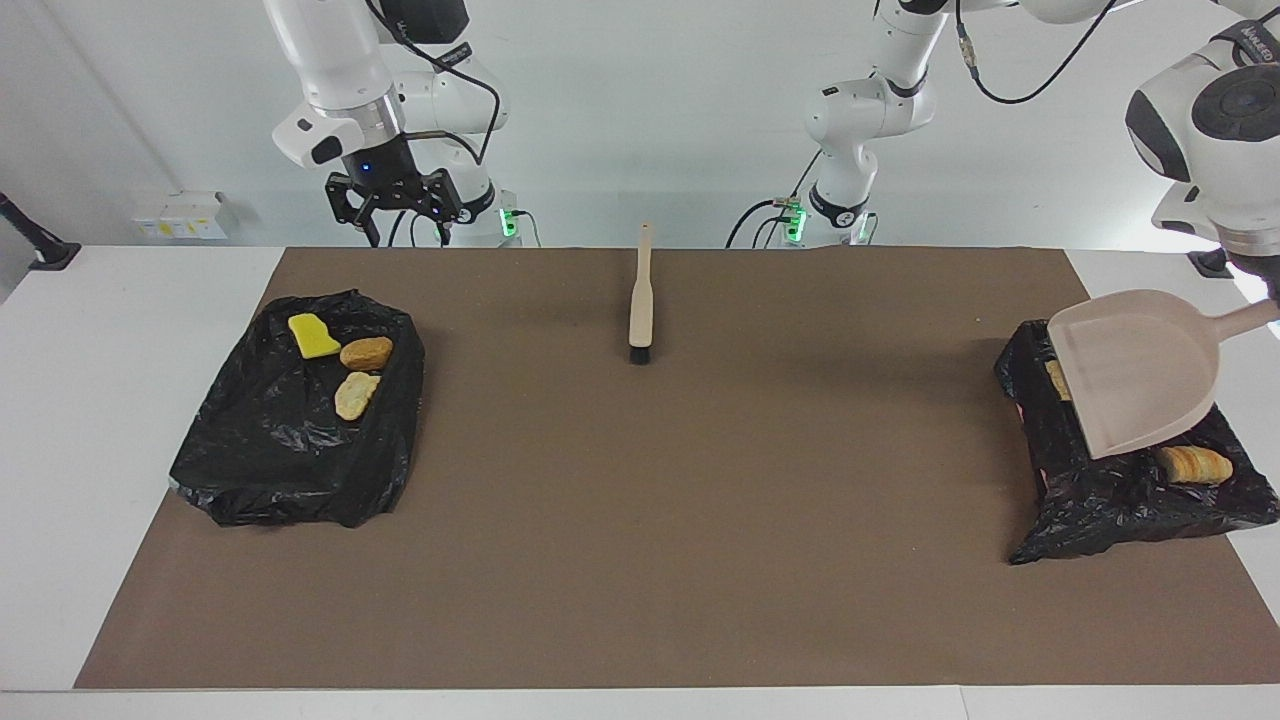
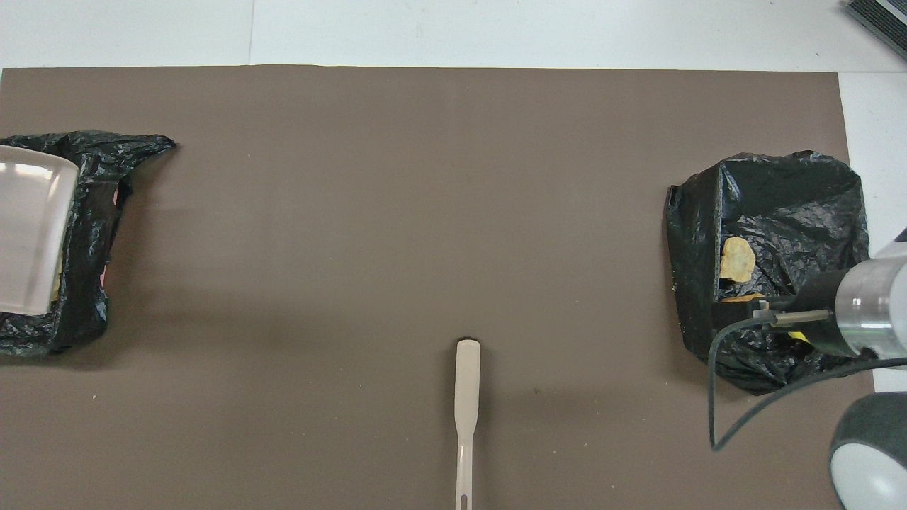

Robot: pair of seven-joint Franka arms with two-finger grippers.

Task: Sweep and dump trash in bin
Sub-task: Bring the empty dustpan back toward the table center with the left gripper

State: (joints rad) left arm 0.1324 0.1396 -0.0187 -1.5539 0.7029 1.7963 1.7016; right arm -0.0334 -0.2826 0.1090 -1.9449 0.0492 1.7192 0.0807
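Dustpan (image 1: 1135,370), pinched by the left gripper over the bin (image 1: 1120,500) at the mat's end, could snag the liner if lowered carelessly.

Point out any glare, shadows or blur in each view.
Overhead view: white glare on the dustpan; soft shadow on the mat beside the bin bag under the right arm. Facing view: faint shadow beside the brush; nothing visibly blurred.
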